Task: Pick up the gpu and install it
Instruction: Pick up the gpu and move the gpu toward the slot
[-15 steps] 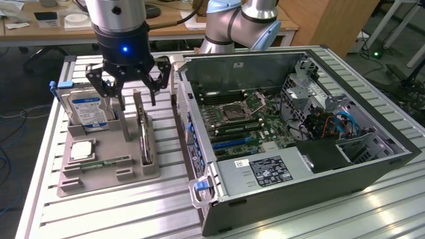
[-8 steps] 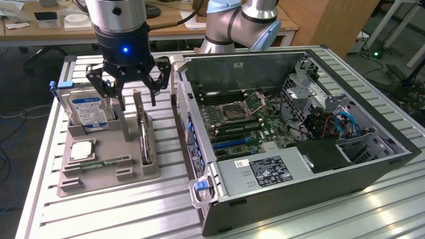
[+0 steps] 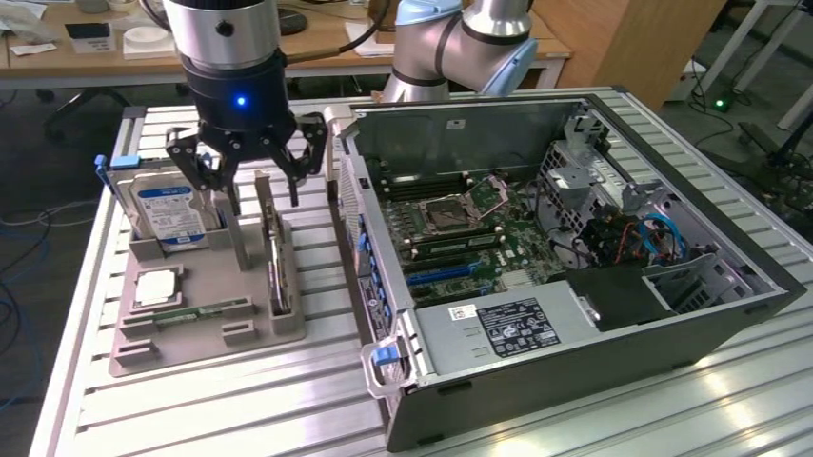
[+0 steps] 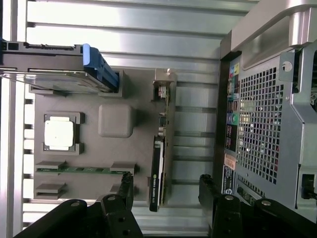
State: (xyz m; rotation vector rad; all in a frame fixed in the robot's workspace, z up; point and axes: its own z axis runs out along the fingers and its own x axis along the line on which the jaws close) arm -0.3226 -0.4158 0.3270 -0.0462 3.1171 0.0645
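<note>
The gpu [image 3: 274, 257] is a thin dark card standing on edge in a slot of the grey holder tray [image 3: 223, 276], to the exterior view's left of the open computer case [image 3: 711, 314]. My gripper [image 3: 263, 203] hangs just above the card, open, with one finger on each side of it and nothing held. In the wrist view the gpu [image 4: 159, 153] runs lengthwise between my two black fingertips [image 4: 127, 184], and my gripper [image 4: 166, 182] straddles it without touching it.
The tray also holds a silver hard drive [image 3: 169, 209], a square processor [image 3: 155, 286] and a green memory stick [image 3: 204, 309]. The case's motherboard [image 3: 458, 228] lies exposed. Its perforated rear wall [image 4: 267, 124] stands close beside the tray. All rests on a slatted aluminium table [image 3: 254, 400].
</note>
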